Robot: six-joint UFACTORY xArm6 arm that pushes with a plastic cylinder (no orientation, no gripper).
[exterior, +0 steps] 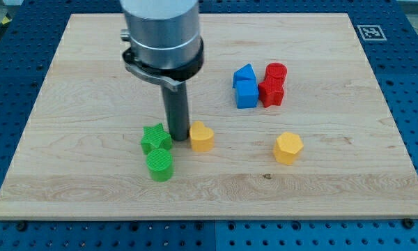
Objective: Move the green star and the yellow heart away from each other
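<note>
Tip (177, 138) stood on the wooden board (90, 70), bare and holding nothing, wedged between green star (155, 138) at its left and yellow heart (201, 137) at its right, close against both. Green cylinder (160, 165) touched the star's lower edge.

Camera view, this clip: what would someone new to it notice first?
First the big grey arm housing at the view's top, its dark rod dropping to my tip, wedged between the green star and the yellow heart. Next, the tight cluster of two blue blocks and two red blocks at upper right.
</note>
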